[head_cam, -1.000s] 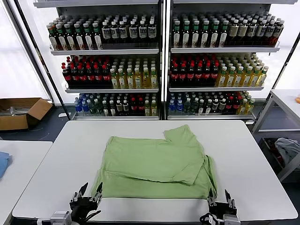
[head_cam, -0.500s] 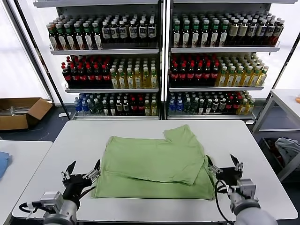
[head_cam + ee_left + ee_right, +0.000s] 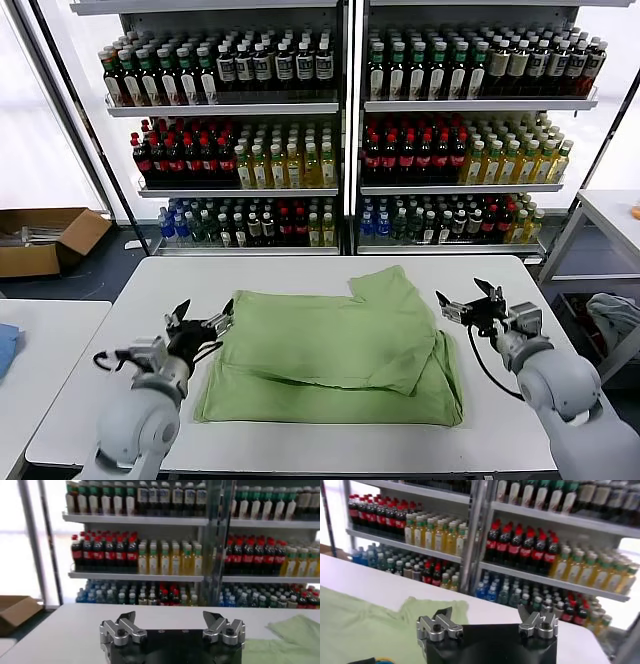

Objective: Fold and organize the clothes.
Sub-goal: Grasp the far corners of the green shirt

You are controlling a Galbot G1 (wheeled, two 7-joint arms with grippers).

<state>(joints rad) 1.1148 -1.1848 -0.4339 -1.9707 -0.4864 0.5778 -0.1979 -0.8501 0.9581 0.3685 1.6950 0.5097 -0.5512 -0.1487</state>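
My left pincer [image 3: 203, 318] hangs above the worktop [image 3: 300, 275] at about nine o'clock from the light green shirt [image 3: 335, 345], its fingers spread wide with nothing between them — close beside the cloth's left edge but not touching it. My right pincer [image 3: 470, 300] sits at roughly three o'clock from the shirt, just off its right edge, jaws likewise spread wide and empty. The shirt lies in the middle of the white worktop, plain side up, partly folded: an upper layer is laid over a longer lower one, and a sleeve sticks out toward one o'clock. From my left wrist I see both fingers [image 3: 120, 629] parted, with a corner of green cloth [image 3: 295, 635] lying on the worktop beyond them. From my right wrist the fingers [image 3: 439, 625] are parted too, and the shirt [image 3: 365, 622] spreads out flat on the worktop — shelves of bottles [image 3: 350, 140] stand behind, at twelve o'clock.
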